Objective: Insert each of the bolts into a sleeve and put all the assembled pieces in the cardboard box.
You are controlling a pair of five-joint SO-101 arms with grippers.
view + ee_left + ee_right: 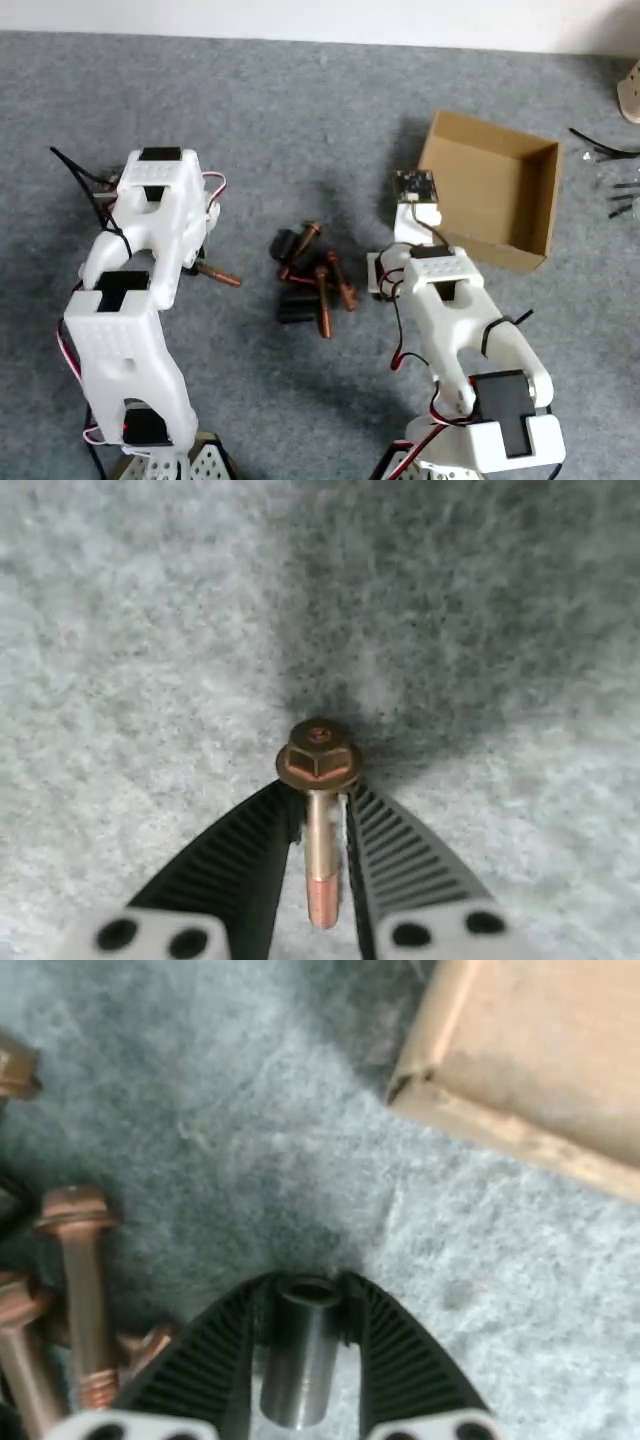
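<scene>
Left gripper (322, 800) clamps a bolt (318, 763), right gripper (306, 1295) a sleeve (300, 1360) — both wrists angled down.

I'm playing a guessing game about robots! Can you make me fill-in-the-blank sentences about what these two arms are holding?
1. The left gripper is shut on a copper-coloured ____.
2. The right gripper is shut on a dark, hollow ____.
3. The cardboard box sits closest to the ____ arm.
Missing words: bolt, sleeve, right.
</scene>
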